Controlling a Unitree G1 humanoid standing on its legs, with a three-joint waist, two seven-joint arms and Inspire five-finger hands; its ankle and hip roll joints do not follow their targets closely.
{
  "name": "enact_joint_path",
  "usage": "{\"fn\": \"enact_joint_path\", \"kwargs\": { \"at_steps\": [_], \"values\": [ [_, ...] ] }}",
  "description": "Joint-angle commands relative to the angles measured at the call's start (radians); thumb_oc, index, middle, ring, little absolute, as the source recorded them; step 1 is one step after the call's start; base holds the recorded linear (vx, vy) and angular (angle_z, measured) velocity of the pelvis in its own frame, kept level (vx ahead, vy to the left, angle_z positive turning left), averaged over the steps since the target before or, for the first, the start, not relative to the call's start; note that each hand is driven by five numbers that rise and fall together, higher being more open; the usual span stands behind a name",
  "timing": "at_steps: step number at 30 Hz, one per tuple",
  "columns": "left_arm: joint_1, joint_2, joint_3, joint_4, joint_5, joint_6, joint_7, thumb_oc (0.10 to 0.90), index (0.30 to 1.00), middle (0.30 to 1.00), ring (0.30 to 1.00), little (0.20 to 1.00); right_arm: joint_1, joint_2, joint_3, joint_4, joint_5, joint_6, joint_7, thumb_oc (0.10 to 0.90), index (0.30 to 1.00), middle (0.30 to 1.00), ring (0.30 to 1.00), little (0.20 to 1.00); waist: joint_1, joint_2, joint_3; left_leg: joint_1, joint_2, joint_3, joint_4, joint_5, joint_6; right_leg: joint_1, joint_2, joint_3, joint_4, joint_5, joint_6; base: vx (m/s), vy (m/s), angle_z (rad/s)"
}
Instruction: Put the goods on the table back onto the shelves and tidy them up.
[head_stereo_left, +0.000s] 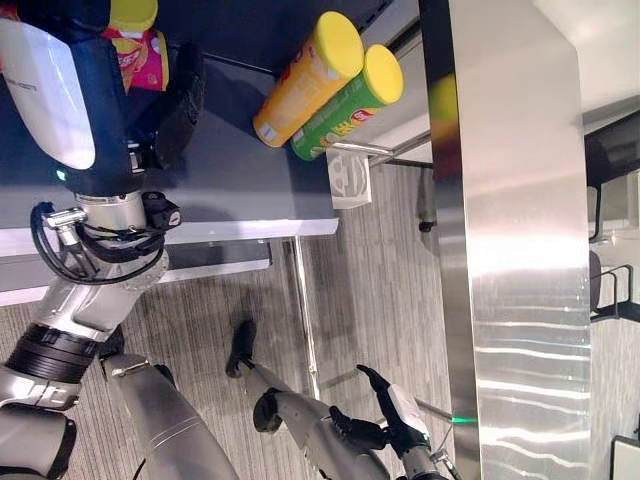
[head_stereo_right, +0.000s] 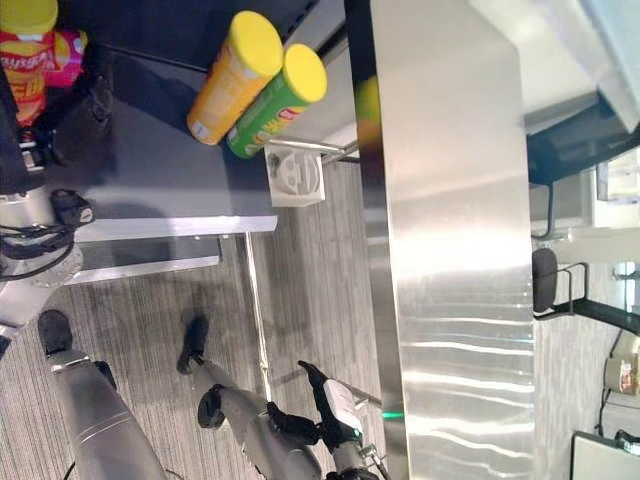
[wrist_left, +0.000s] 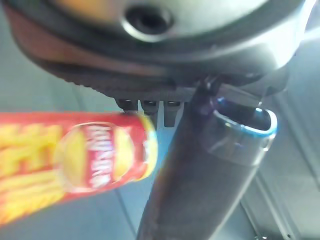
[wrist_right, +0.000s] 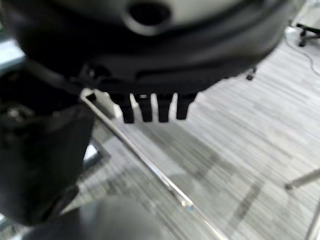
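Left hand: at 10 o'clock in the left eye view, over the table; fingers and thumb spread open near the red can.
Right hand: low at 6 o'clock, above the floor, fingers loosely straight, holding nothing.
Steel panel: broad bright upright slab filling the 3 o'clock side.
Table: dark top with a pale front edge, from 9 to 12 o'clock.
Floor: grey, striped, below the table edge.
Red can: beside the open left hand, over the table's 10 o'clock part; long axis runs about 12 to 6, yellow lid at the 12 o'clock end. Red label with yellow lettering and a picture of crisps; the lettering is too blurred to make out in the wrist view.
Yellow can: on the table at 12 o'clock; long axis 7 to 1, yellow lid at the 1 o'clock end. Small print near its base, too small to tell.
Green can: touching the yellow can on its 4 o'clock side, parallel to it, yellow lid also toward 1. Whether the pair stands or lies, I cannot tell.
White tag: at the table's edge, just at 6 o'clock of the green can, with a round grey mark.
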Motion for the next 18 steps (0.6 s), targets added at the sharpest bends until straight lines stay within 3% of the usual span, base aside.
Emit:
{"fn": "enact_joint_path", "kwargs": {
  "at_steps": [1,8,12,15,18],
  "values": [
    [-0.050,0.140,0.057,-0.205,0.090,-0.026,0.087,0.800,0.900,0.900,0.900,0.900,0.015,-0.041,-0.043,-0.068,-0.003,0.005,-0.075,0.800,0.900,0.900,0.900,0.900,0.041,-0.140,0.081,0.151,-0.096,0.135,-0.117,-0.082,0.088,-0.007,-0.119,0.075,-0.048,0.151,0.099,0.08,-0.018,0.08],
    [0.055,0.162,0.097,-0.219,0.109,-0.016,0.110,0.800,0.900,0.900,0.900,0.900,0.041,-0.027,-0.050,-0.038,-0.028,0.018,-0.080,0.800,0.900,0.900,0.900,0.900,0.062,-0.140,0.012,0.206,-0.120,0.148,-0.187,-0.056,0.091,0.030,-0.137,0.056,-0.048,0.137,0.105,0.09,-0.011,0.16],
    [0.164,0.149,0.114,-0.172,0.099,-0.015,0.106,0.800,0.900,0.900,0.900,0.900,0.059,0.005,-0.058,0.024,-0.042,0.030,-0.079,0.800,0.900,0.900,0.900,0.900,0.079,-0.140,-0.041,0.289,-0.143,0.168,-0.278,-0.024,0.092,0.070,-0.157,0.043,-0.048,0.126,0.113,0.11,-0.017,0.19],
    [0.280,0.122,0.106,-0.082,0.086,-0.017,0.098,0.800,0.900,0.900,0.900,0.900,0.067,0.046,-0.077,0.111,-0.055,0.050,-0.076,0.800,0.900,0.900,0.900,0.900,0.086,-0.140,-0.095,0.383,-0.181,0.201,-0.374,0.039,0.103,0.110,-0.191,0.019,-0.047,0.124,0.112,0.11,0.006,0.15],
    [0.375,0.091,0.098,-0.016,0.061,-0.018,0.080,0.800,0.900,0.900,0.900,0.900,0.073,0.074,-0.099,0.153,-0.070,0.072,-0.066,0.800,0.900,0.900,0.900,0.900,0.092,-0.140,-0.143,0.480,-0.200,0.237,-0.438,0.051,0.109,0.151,-0.213,0.027,-0.043,0.117,0.119,0.14,0.031,0.08]
  ]
}}
